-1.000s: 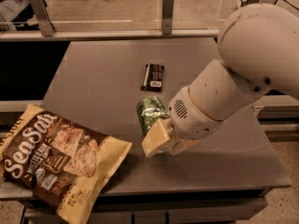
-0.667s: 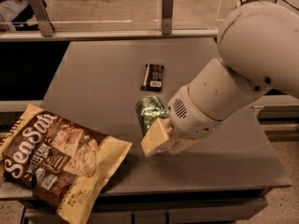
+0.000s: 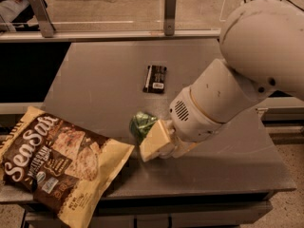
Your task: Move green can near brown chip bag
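Plainly, claw (image 3: 152,145) sits at green can (image 3: 141,124); brown chip bag (image 3: 61,165) reads "Sea Salt".

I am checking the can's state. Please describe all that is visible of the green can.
The green can is small, of shiny metal with a pale mottled pattern, and looks dented. It is low over the grey table, close beside the right corner of the brown chip bag. The gripper covers its lower right side.
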### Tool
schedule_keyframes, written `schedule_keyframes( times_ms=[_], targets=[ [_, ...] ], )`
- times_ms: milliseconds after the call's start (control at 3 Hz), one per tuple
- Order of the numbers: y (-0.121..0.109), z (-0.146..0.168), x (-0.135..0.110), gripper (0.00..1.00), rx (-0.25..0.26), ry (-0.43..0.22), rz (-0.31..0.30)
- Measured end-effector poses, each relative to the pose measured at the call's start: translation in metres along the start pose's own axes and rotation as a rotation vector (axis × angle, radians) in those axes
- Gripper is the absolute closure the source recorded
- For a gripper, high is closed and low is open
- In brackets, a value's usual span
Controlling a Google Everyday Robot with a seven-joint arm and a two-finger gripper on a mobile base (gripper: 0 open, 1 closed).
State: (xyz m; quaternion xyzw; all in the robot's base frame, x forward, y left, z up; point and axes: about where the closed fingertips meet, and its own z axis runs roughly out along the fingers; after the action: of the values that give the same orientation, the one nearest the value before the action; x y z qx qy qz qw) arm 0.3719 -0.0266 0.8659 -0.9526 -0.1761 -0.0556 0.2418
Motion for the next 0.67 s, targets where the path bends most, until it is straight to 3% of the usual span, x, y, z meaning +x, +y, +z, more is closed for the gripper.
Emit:
schedule_keyframes(
  times_ms=[333, 667],
  targets=[
    [-0.0020, -0.0011, -0.0002, 0.00, -0.004, 0.003, -0.004],
    [-0.0020, -0.0011, -0.0002, 0.00, -0.004, 0.003, -0.004]
  ],
)
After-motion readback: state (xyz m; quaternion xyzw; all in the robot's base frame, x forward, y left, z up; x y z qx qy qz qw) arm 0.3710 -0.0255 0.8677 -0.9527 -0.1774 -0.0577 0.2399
